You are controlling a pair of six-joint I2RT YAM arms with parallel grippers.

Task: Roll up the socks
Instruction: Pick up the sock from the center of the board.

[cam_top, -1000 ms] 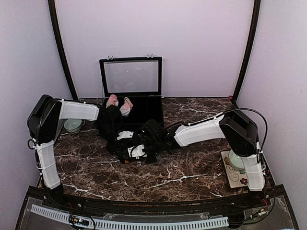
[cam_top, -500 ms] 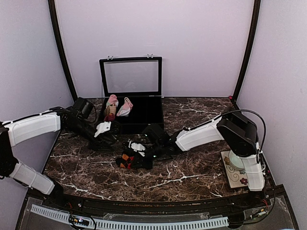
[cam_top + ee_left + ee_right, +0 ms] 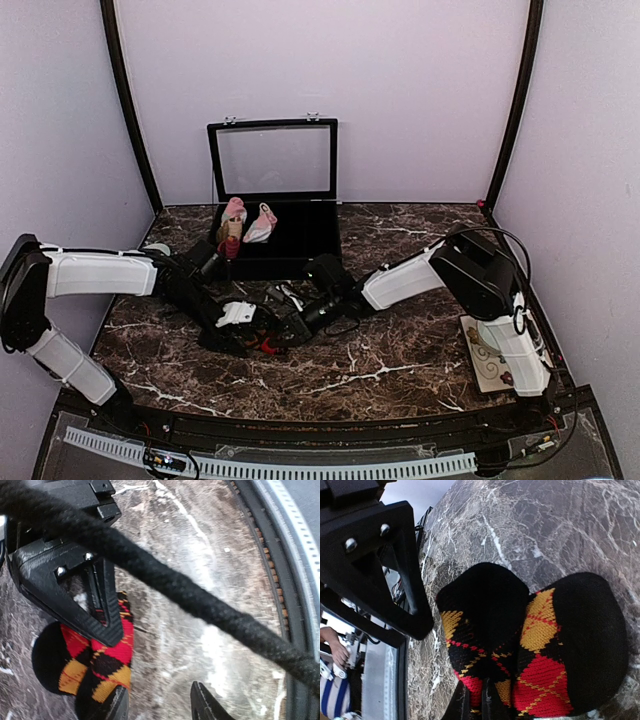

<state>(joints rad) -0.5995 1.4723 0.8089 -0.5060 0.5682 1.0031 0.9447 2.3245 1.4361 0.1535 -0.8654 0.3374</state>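
Looking from above, we find the argyle sock (image 3: 262, 343) on the desk (image 3: 400, 350), seemingly between both arms. Left wrist: left end effector (image 3: 160, 707) partly open, empty, sock beside it. Right wrist: right end effector (image 3: 476, 700) clamped on the sock.

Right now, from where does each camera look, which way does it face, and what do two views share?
Top external: above and behind the bases, looking down over the marble table; left arm and right arm show.
Left wrist: on the left arm, facing down at the table; left gripper, jaws open, at the bottom.
Right wrist: on the right arm, low over the table; right gripper at the bottom, shut on the black argyle sock.
Shared: both wrist views show that sock and the other gripper.
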